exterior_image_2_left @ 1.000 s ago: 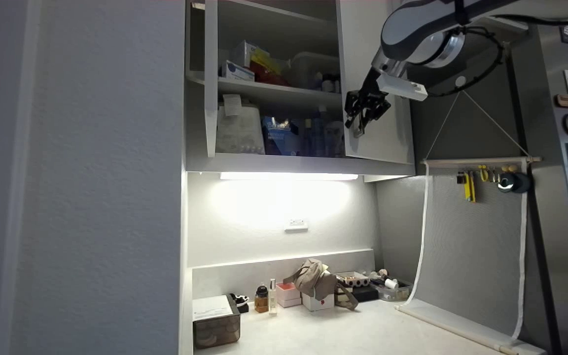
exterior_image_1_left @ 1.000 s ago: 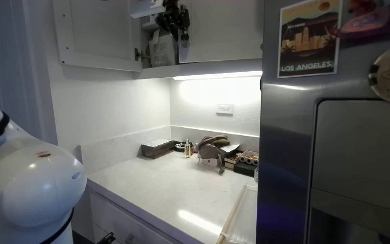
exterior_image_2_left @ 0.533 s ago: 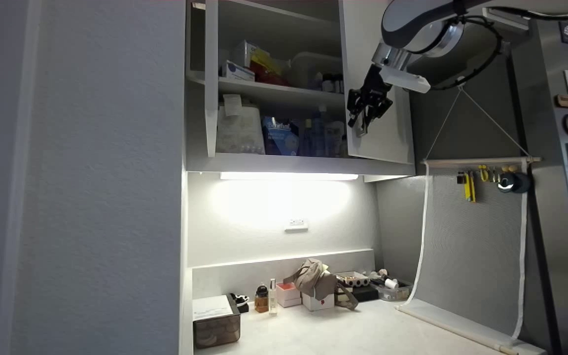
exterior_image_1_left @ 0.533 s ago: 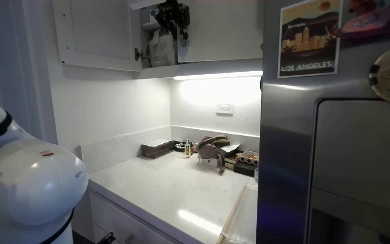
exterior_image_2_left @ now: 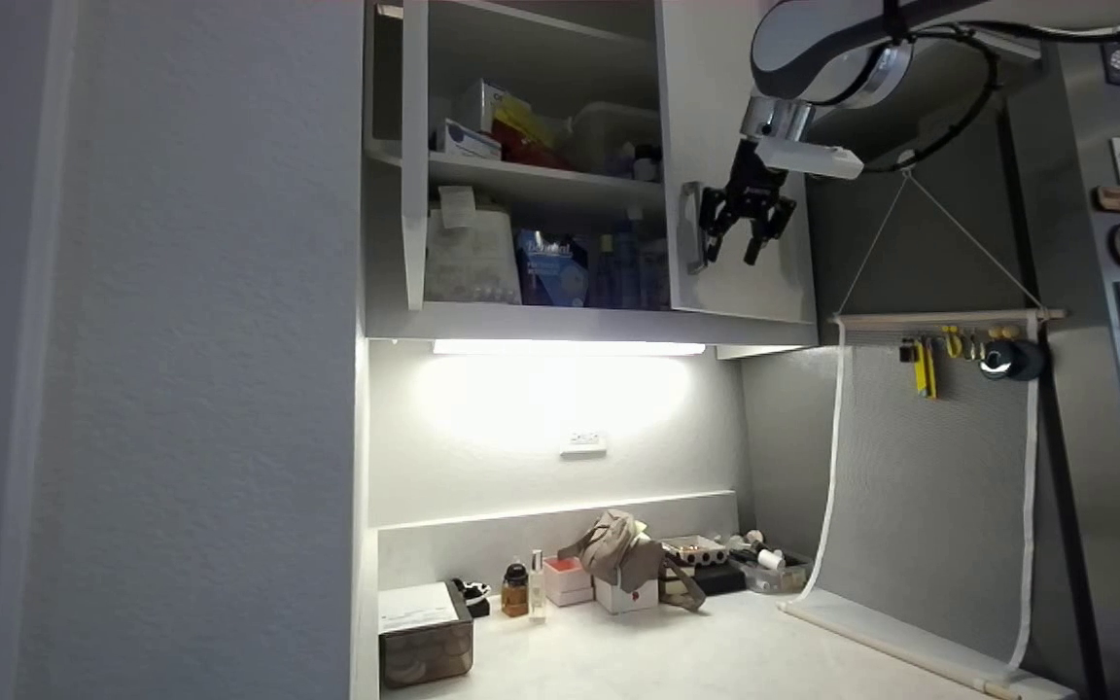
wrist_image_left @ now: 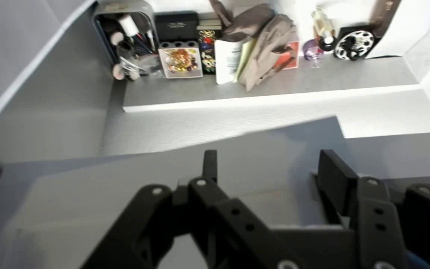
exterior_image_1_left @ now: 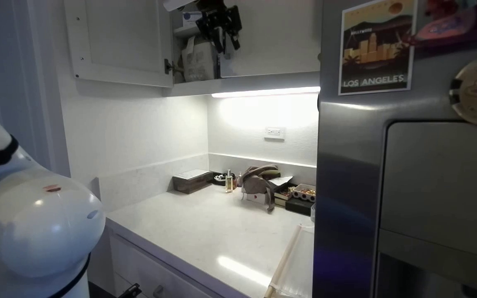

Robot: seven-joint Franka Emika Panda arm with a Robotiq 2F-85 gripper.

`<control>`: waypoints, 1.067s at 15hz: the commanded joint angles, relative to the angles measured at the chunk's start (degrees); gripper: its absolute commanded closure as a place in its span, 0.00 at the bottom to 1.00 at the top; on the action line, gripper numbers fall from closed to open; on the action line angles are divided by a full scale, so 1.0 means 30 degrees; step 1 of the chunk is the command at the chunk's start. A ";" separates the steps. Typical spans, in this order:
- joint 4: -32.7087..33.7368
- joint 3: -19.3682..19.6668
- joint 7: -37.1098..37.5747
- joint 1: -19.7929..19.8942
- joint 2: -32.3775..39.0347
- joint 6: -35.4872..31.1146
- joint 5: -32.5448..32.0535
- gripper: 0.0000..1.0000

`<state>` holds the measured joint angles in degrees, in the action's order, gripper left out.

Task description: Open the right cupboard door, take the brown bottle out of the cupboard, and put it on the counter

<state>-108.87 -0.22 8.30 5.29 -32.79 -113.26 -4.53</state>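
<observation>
In an exterior view, a Los Angeles print [exterior_image_1_left: 376, 49] is clinging at upper right — on a refrigerator [exterior_image_1_left: 354, 165]; in the wrist view, taupe cloth [wrist_image_left: 271, 43] is slumping at top centre.

Gripper [exterior_image_2_left: 733, 257] is basically all black; right cupboard door [exterior_image_2_left: 704, 126] is plain white, counter [exterior_image_1_left: 205, 225] white too; that cloth thing [exterior_image_2_left: 612, 554] is taupe; little tray [exterior_image_1_left: 304, 198] is white with black polka dots; fridge [exterior_image_1_left: 348, 174] is just grey; LA poster [exterior_image_1_left: 373, 47] is mostly orange and dark brown, white border.
</observation>
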 commanded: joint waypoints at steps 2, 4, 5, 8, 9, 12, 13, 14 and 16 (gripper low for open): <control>-0.0016 -0.0424 0.2446 0.2177 0.0272 0.1230 -0.2817 0.00; 0.0806 -0.0760 0.2924 0.2535 0.0854 0.3578 -0.3827 0.00; 0.1141 -0.0805 0.2859 0.2438 0.1136 0.4945 -0.3984 0.00; 0.1921 -0.0592 0.1695 0.1374 0.1716 0.8599 -0.3147 0.00; 0.2050 -0.0549 0.1527 0.1055 0.1832 0.9214 -0.2900 0.00; 0.2448 -0.0866 0.1332 -0.0078 0.1957 0.9604 -0.2224 0.00; 0.2295 -0.1033 0.1438 -0.0462 0.1715 0.8948 -0.2044 0.00; 0.2170 -0.1223 0.1629 -0.0755 0.1535 0.8325 -0.1974 0.00; 0.2253 -0.1863 0.2266 -0.1254 0.1480 0.7504 -0.1968 0.00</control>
<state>-103.35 -3.78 13.70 3.11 -28.17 -88.38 -11.41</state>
